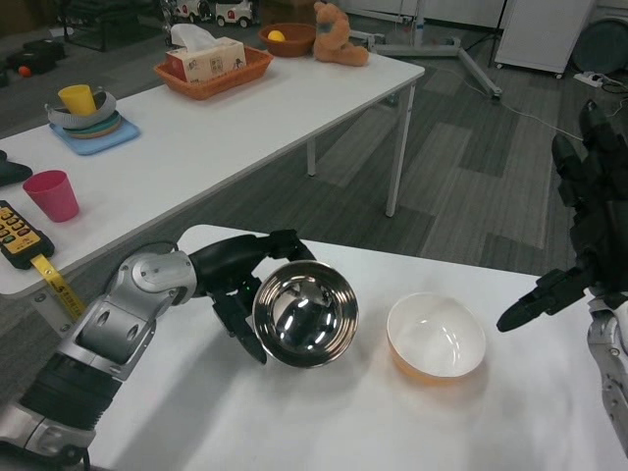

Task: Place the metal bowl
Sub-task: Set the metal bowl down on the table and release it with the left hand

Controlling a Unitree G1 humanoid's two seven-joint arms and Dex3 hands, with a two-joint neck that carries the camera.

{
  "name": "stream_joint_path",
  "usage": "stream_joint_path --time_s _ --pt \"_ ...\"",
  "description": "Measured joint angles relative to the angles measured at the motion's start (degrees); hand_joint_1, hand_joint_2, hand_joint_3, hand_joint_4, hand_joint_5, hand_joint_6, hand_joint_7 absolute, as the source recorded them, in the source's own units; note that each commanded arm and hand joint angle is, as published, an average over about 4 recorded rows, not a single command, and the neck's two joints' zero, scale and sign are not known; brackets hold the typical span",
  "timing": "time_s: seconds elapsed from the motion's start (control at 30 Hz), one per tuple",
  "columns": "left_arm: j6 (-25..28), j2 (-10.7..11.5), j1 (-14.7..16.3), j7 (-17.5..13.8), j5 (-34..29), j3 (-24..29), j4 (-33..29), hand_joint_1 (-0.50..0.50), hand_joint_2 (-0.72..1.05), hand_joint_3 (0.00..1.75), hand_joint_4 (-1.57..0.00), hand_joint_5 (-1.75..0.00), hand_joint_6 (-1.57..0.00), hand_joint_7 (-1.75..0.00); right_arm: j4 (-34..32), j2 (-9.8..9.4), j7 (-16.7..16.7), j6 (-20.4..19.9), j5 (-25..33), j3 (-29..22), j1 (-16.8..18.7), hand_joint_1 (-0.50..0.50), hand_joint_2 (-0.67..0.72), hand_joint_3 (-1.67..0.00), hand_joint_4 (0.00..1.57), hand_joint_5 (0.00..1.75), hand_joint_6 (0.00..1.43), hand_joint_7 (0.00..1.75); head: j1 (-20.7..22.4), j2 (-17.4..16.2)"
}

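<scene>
Presently left hand (245,285) grips metal bowl (305,313) by rim, bowl tilted above table (294,422), beside orange bowl (436,339). Right hand (579,265) empty, fingers spread.

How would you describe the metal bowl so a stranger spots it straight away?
On the near white table, the left hand holds the metal bowl tilted on its side. Unlike the white bowl sitting upright beside it, it is shiny and mirror-like.

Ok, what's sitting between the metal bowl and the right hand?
In the head view, the orange bowl with a white inside sits on the table between the metal bowl, held by the left hand, and the right hand.
</scene>
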Motion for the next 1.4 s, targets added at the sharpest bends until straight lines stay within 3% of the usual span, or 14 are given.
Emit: stream_joint_path --time_s 0.17,0.33,0.43,0.5,0.57,0.63,0.7,0.8,0.97,1.1,1.2,1.4 --pt "-1.2 -0.2 0.5 0.0 0.4 -0.5 2.9 -0.50 1.05 0.44 -1.38 -1.75 -1.15 -1.75 0.0 0.00 0.0 0.0 0.0 0.0 0.0 -0.42 0.47 0.00 0.00 0.00 0.00 0.00 -0.1 -0.4" --pt "-2.1 -0.2 0.7 0.0 0.7 -0.5 4.7 -0.50 1.05 0.44 -1.12 -1.75 -1.15 -1.73 0.0 0.01 0.0 0.0 0.0 0.0 0.0 -0.42 0.47 0.00 0.00 0.00 0.00 0.00 -0.5 -0.7" --pt "-2.5 -0.2 0.9 0.0 0.9 -0.5 5.3 -0.50 1.05 0.44 -0.86 -1.75 -1.14 -1.69 0.0 0.02 0.0 0.0 0.0 0.0 0.0 -0.42 0.44 0.00 0.00 0.00 0.00 0.00 -0.7 -0.8" --pt "-2.6 -0.2 0.9 0.0 1.4 -0.5 5.5 -0.50 1.05 0.44 -0.51 -1.75 -1.01 -1.68 0.0 0.05 0.0 0.0 0.0 0.0 0.0 -0.42 0.44 0.00 0.00 0.00 0.00 0.00 -0.8 -0.8" --pt "-2.8 -0.2 0.9 0.0 1.8 -0.5 5.6 -0.50 1.05 0.44 -0.15 -1.75 -0.76 -1.62 0.0 0.10 0.0 0.0 0.0 0.0 0.0 -0.42 0.47 0.00 0.00 0.00 0.00 0.00 -0.8 -0.8" --pt "-2.8 -0.2 1.0 0.0 1.8 -0.5 5.6 -0.50 1.05 0.44 -0.02 -1.69 -0.59 -1.54 0.0 0.14 0.0 0.0 0.0 0.0 0.0 -0.42 0.47 0.00 0.00 0.00 0.00 0.00 -0.7 -1.0" --pt "-2.8 -0.2 1.0 0.0 1.8 -0.5 5.7 -0.50 1.05 0.46 0.00 -1.49 -0.52 -1.47 0.0 0.18 0.0 0.0 0.0 0.0 0.0 -0.42 0.47 0.00 0.00 0.00 0.00 0.00 -0.7 -1.1" --pt "-3.5 -0.2 1.0 0.0 1.7 -0.3 5.6 -0.50 1.05 0.52 0.00 -0.87 -0.41 -1.29 0.0 0.23 0.0 0.0 0.0 0.0 0.0 -0.42 0.47 0.00 0.00 0.00 0.00 0.00 -0.8 -1.2" --pt "-4.9 -0.2 1.0 0.0 1.5 0.4 5.3 -0.50 1.05 0.59 0.00 -0.62 -0.34 -1.06 0.0 0.31 0.0 0.0 -0.3 0.0 0.0 -0.42 0.46 0.00 0.00 0.00 0.00 0.00 -0.7 -1.2" --pt "-5.9 -0.2 1.3 -0.1 1.5 0.4 4.9 -0.50 1.05 0.55 0.00 -0.05 -0.18 -0.59 0.0 0.64 0.0 0.0 -0.4 0.0 0.1 -0.42 0.47 0.00 0.00 0.00 0.00 0.00 -0.8 -1.5" --pt "-6.5 -0.2 1.9 -0.1 1.5 0.4 4.4 -0.50 1.05 0.52 0.00 0.00 -0.13 -0.52 -0.2 0.82 0.0 0.0 -0.4 0.0 0.2 -0.42 0.46 0.00 0.00 0.00 0.00 0.00 -1.0 -1.4" --pt "-7.6 0.1 2.7 0.5 2.0 0.8 4.0 -0.50 1.05 0.68 0.00 0.00 -0.02 -0.42 -1.1 1.09 0.0 0.0 -0.4 -0.2 1.2 -0.42 0.41 0.00 0.00 0.00 0.00 0.00 -1.4 -1.9"
